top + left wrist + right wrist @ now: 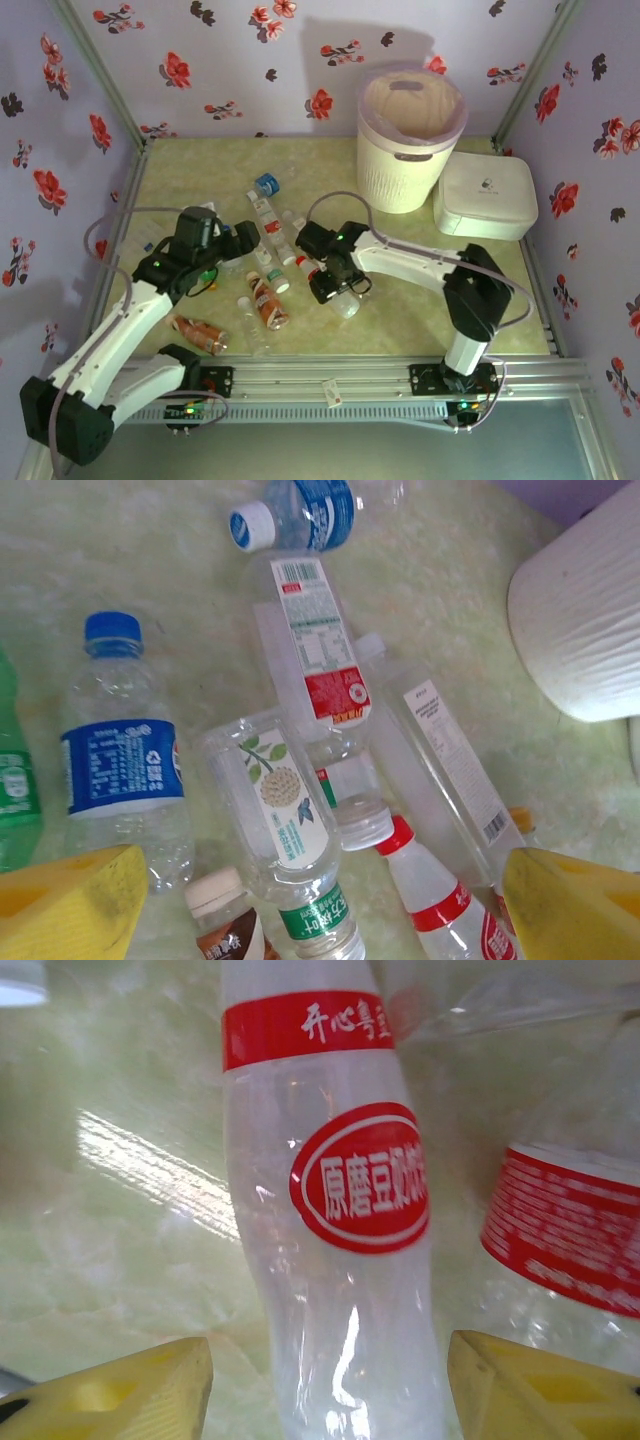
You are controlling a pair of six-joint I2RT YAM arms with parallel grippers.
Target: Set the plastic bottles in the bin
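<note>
**Both pincers apart over the scattered bottles**

The bottles [265, 255] lie loose on the bench [430, 300], left of the bin [395, 180] and nearer the arms. The bin stands upright, a pink liner folded over its rim, with a white box [485, 195] just to its right. The left pincer [325, 880] hangs over crossed clear bottles, its fingers wide apart and gripping nothing. The right pincer [330, 1360], the closer one to the bin, straddles a red-label bottle [335, 1280]. Its fingers are apart, with a clear gap on one side. An orange-brown bottle [200, 335] lies farthest from the bin.
</note>
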